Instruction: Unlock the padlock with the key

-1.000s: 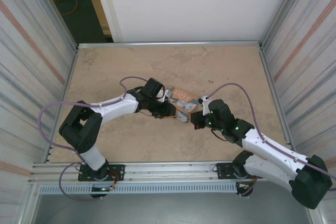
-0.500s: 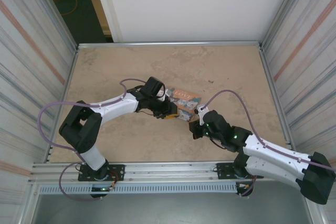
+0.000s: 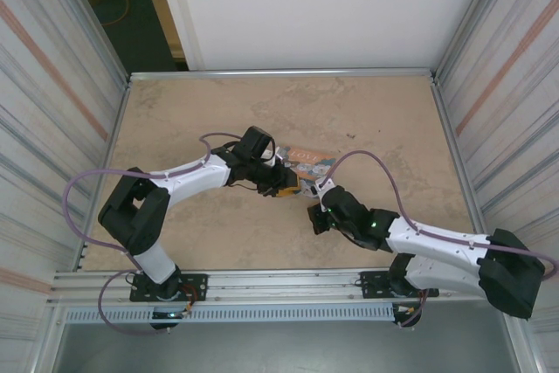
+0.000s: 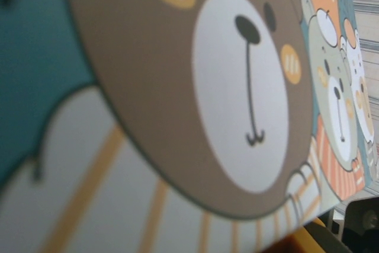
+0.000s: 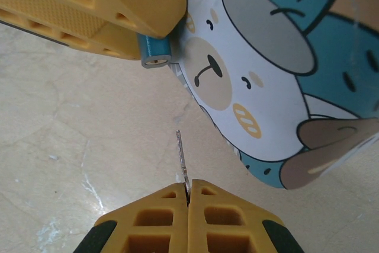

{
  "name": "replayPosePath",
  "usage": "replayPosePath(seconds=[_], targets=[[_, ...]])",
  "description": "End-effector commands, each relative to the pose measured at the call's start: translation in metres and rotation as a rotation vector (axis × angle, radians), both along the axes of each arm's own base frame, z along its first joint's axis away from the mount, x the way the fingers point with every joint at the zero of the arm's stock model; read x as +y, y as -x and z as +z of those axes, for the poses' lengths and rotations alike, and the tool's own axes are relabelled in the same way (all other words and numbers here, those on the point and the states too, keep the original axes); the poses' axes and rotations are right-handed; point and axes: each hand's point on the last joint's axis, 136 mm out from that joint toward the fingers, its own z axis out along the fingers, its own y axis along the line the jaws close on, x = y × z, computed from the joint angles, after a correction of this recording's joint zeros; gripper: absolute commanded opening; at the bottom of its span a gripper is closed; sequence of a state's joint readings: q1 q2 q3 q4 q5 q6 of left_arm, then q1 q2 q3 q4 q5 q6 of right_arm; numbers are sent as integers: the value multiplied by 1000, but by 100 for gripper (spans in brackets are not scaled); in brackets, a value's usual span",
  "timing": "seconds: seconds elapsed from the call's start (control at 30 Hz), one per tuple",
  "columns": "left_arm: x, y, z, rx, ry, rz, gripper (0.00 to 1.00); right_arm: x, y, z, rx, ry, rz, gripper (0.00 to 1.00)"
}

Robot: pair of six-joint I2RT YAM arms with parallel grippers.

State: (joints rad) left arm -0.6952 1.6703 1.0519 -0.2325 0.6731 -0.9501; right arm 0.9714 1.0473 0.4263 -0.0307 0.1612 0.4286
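The right pincer [image 5: 189,192] is clenched on the key [image 5: 182,155]. The key's thin blade points toward the padlock [image 5: 155,51] but is apart from it. Over the last second this arm has drawn back toward the near edge of the desk [image 3: 175,111]. The left pincer [image 3: 286,187] has stayed put, grasping the padlock just beside the cartoon box [image 5: 266,57]. Its fingers hide the shackle, and the right fingers hide the key's head. From the left wrist the box print looks close and blurred.
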Motion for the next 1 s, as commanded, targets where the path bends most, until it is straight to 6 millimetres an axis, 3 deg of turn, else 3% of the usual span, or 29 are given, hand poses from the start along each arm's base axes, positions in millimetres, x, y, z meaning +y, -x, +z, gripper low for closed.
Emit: replayPosePath(seconds=[0.0,0.97], targets=[[-9,-5,23,-25,71,-16,17,11,-11,19,-72,-20,8,0],[-4,1,21,-16,54,-18,16,21,-26,33,-132,-5,0,0]])
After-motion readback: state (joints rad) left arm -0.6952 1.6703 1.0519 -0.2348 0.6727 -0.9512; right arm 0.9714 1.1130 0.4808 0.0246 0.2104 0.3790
